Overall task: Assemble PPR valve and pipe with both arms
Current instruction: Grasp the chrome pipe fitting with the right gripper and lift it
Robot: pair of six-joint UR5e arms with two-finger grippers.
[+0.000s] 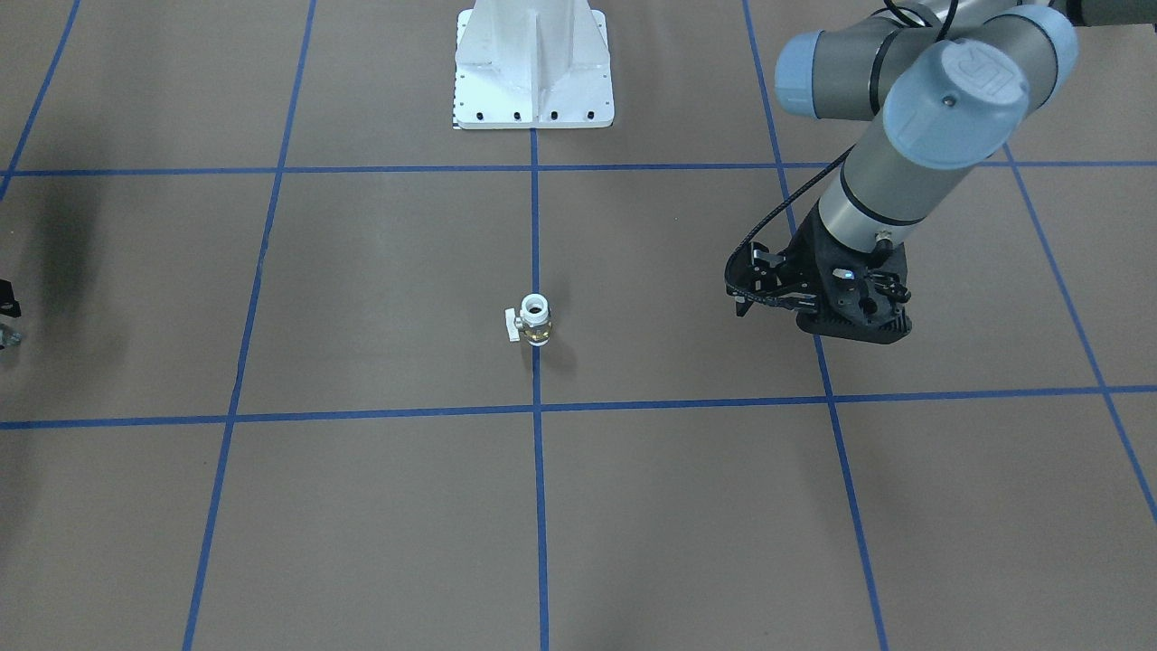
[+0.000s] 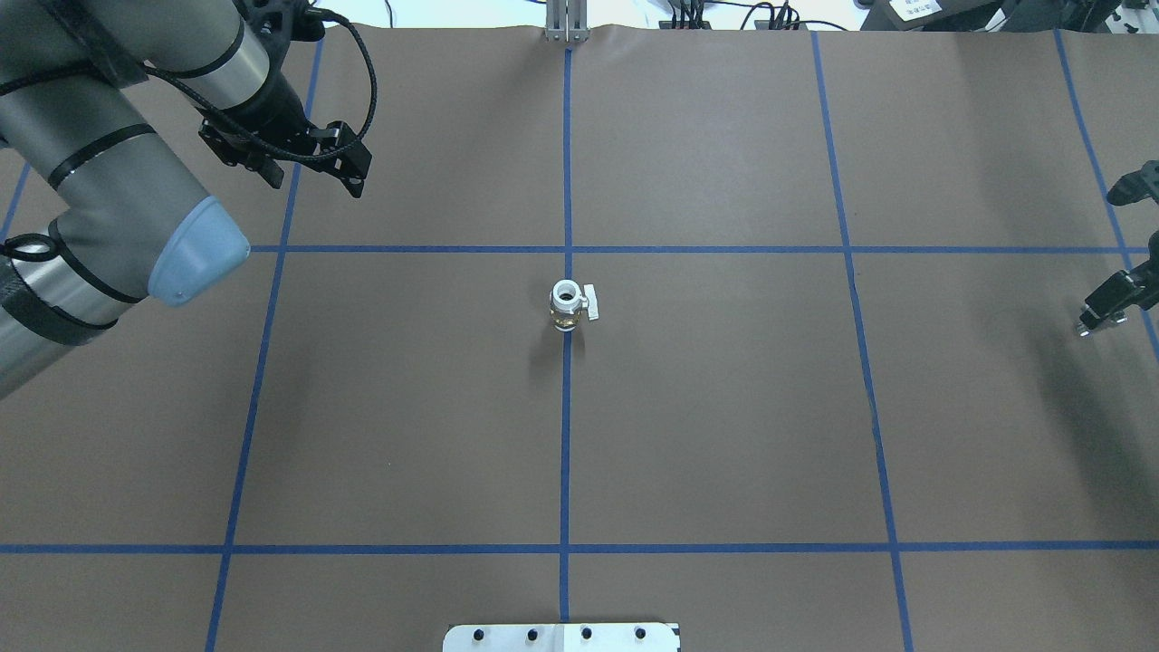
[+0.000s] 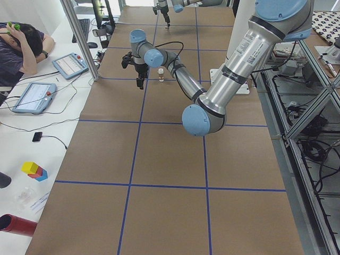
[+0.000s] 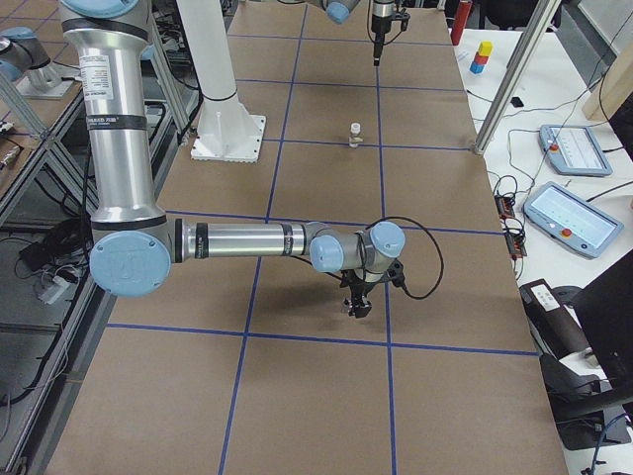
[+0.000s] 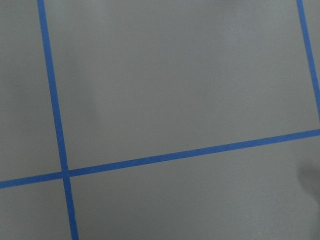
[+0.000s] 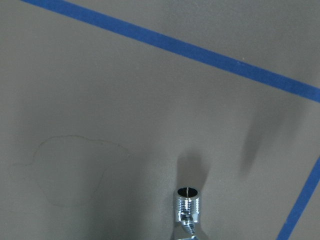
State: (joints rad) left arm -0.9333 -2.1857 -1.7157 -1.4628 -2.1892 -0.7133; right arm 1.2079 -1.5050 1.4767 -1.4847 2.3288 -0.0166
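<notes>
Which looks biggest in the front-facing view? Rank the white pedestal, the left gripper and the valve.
1. White pedestal, largest even though cropped at the top.
2. Left gripper; it hangs raised toward the camera, so its size is likely inflated.
3. Valve, clearly smallest.

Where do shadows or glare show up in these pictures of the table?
Overhead exterior: the stubby white-and-brass valve casts a faint, soft-edged shadow. Right wrist-mounted: the short chrome threaded pipe glints brightly, blurry shadows beyond it. Left wrist-mounted: mostly flat, even light.
</notes>
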